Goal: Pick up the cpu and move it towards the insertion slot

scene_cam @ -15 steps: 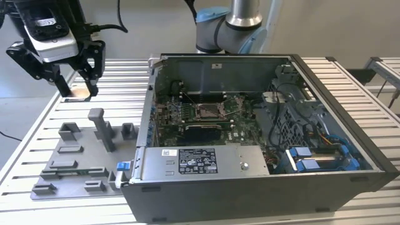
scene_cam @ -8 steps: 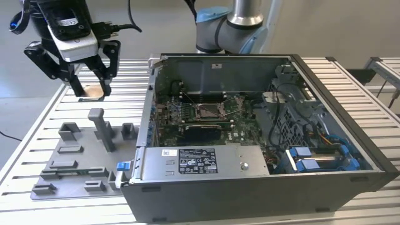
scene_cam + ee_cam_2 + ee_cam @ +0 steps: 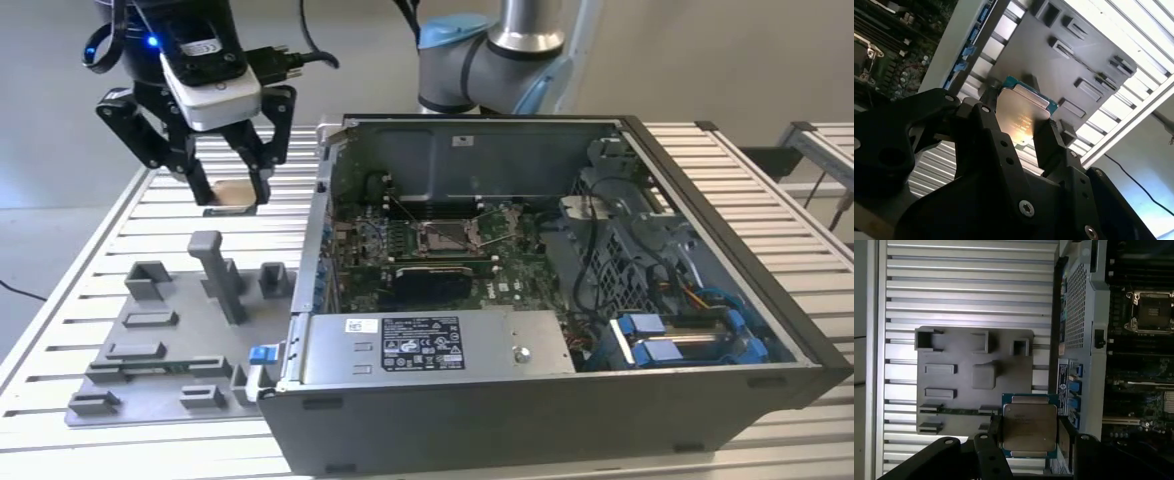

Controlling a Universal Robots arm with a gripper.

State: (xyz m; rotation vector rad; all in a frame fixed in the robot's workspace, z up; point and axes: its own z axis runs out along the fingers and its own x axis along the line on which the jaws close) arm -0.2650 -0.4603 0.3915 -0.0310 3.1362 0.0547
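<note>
My gripper hangs above the slatted table on the exterior view's left, beyond the grey fixture plate, and is shut on the cpu. In both wrist views the cpu is a flat silver square with a green rim, pinched between the black fingers. The insertion slot is the square silver-framed socket with a dark centre on the green board inside the open computer case. In the first wrist view the insertion slot lies well off to the side of the held cpu.
The grey fixture plate carries blocks and a tall post. The case's near wall stands between gripper and board. Cables and blue drive brackets crowd the case at the exterior view's right. The arm's base stands behind the case.
</note>
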